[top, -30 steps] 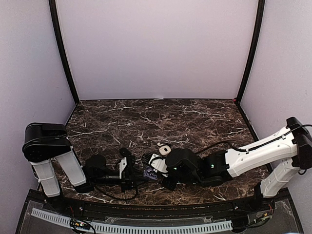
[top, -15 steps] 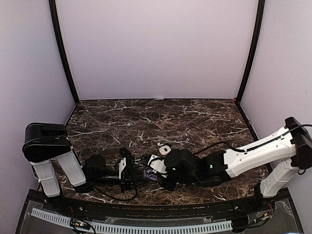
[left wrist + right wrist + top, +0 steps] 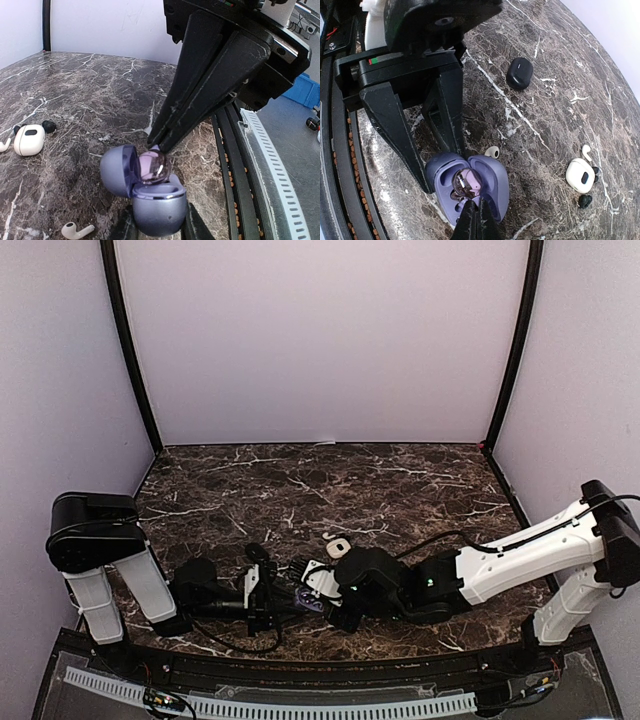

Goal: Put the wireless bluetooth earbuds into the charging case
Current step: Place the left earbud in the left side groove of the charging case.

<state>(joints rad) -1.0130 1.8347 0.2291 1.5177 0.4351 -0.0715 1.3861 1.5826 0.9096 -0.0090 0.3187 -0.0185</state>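
Observation:
An open purple charging case (image 3: 157,210) is held above the marble near the table's front edge, and my left gripper (image 3: 159,227) is shut on its base. Its lid (image 3: 114,170) hangs open to the left in the left wrist view. A glossy purple earbud (image 3: 152,167) rests tilted at the case's mouth, partly in a pocket (image 3: 466,181). My right gripper (image 3: 474,201) is shut, and its joined tips touch the bud's edge from above (image 3: 156,145). In the top view both grippers meet at the case (image 3: 305,600).
A white earbud (image 3: 492,151) lies just beyond the purple case. Farther off stand a closed white case (image 3: 580,175) with a white earbud (image 3: 586,150) and dark buds (image 3: 585,201) beside it, and a black case (image 3: 519,73). The slotted rail (image 3: 260,165) runs close by.
My right gripper has barely moved at the purple case. The left arm and the case have stayed put.

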